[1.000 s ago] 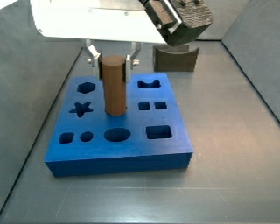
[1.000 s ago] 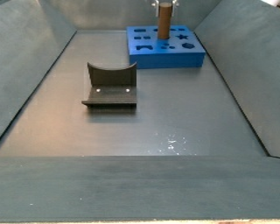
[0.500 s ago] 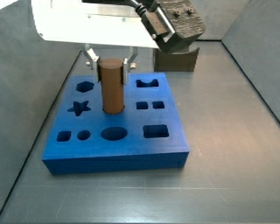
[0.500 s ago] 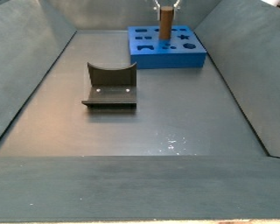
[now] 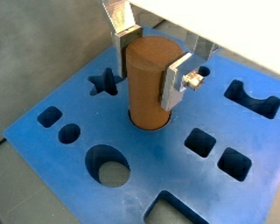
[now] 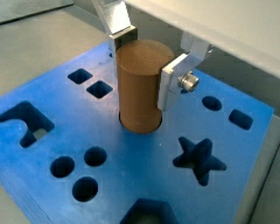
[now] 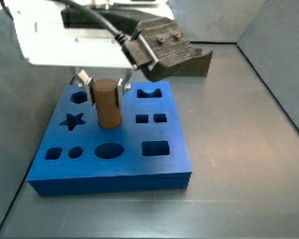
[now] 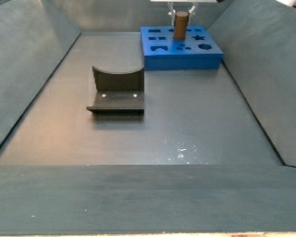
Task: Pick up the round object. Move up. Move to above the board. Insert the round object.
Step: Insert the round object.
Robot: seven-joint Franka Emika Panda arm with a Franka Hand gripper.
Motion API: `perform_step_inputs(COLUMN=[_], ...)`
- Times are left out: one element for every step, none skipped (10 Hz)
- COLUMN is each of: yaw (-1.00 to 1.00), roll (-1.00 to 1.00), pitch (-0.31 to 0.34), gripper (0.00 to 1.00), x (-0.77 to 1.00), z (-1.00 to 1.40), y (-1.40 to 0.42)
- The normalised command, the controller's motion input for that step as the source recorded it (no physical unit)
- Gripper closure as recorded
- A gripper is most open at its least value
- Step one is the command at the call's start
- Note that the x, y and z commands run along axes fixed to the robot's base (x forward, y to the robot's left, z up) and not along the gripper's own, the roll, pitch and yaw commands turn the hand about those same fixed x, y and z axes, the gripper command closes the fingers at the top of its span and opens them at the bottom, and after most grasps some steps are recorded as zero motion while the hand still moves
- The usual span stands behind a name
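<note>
**Operator:** My hand point(image 5: 156, 63) is above the middle of the board point(image 5: 60, 87), and it is clamped on the round object point(image 5: 150, 80). One silver finger point(image 5: 178, 77) presses each side of the peg near its top, so the lower part is free to go down.

**Colleague:** Where is the peg now, exactly?

**Operator:** It stands upright, and its bottom end is already inside a round hole of the board point(image 6: 38, 92); both wrist views show the peg point(image 6: 140, 86) meeting the blue surface with a dark ring around its foot. In a side view the peg point(image 7: 107, 103) still rises well above the board point(image 7: 108, 173), so I judge the insertion is begun but not finished.

**Colleague:** Why do you grip so high?

**Operator:** I think so that the fingers do not hit the board before the peg is seated. The vertical hold also keeps it in line with the hole.

**Colleague:** Anything else nearby?

**Operator:** The dark block with the curved notch point(image 8: 115, 90) sits on the tabletop point(image 8: 138, 139), well apart from the board point(image 8: 181, 53).
</note>
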Motion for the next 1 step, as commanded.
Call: perform_step_inputs(yaw=[0.10], roll=[0.19], pitch=[-0.094], gripper=[1.00], x=[-0.05], z=[-0.01], y=[-0.21])
